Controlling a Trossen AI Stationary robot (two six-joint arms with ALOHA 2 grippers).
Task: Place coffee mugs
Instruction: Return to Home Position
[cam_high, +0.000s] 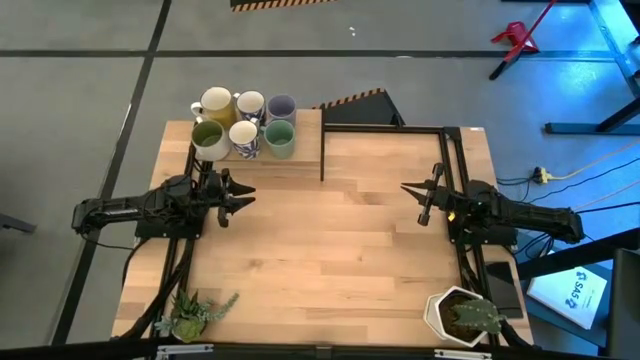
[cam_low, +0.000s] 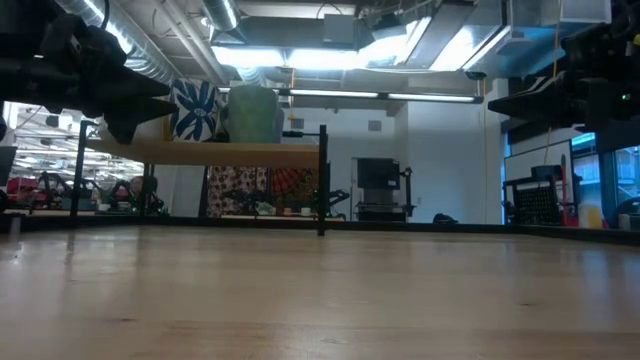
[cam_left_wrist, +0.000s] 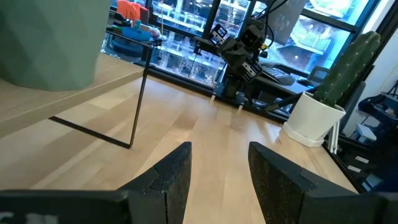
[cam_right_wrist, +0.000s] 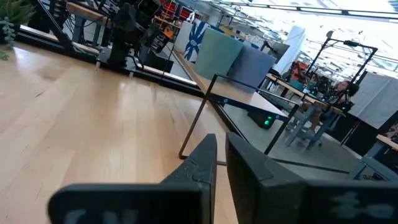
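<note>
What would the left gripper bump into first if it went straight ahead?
Probably the right gripper, which faces the left gripper across the table. Nothing stands between them, though the line-up is hard to judge.

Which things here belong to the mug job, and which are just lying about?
Job: pale yellow mug, white mug, purple-blue mug, olive green mug, patterned white mug, sage green mug, all on the shelf; left gripper and right gripper, both clear of them.
Lying about: potted cactus, leafy green plant.
</note>
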